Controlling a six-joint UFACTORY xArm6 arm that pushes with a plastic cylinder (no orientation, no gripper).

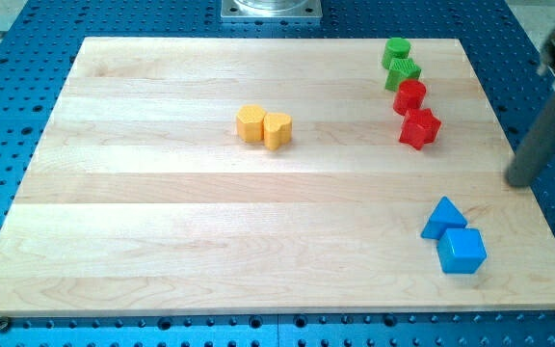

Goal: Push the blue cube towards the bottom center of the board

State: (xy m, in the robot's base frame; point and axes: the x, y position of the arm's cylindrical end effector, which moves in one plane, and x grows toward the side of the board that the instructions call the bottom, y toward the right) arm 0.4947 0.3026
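Note:
The blue cube (462,251) lies near the board's bottom right, touching a blue triangular block (443,218) just above and left of it. My tip (519,181) rests on the board near the right edge, above and to the right of both blue blocks, apart from them. The dark rod rises from it toward the view's top right.
A yellow hexagonal block (251,124) and a yellow heart-shaped block (277,129) touch near the board's middle top. At the top right stand a green cylinder (396,51), a green block (404,73), a red cylinder (410,96) and a red star-shaped block (419,128). The wooden board (162,222) lies on a blue perforated table.

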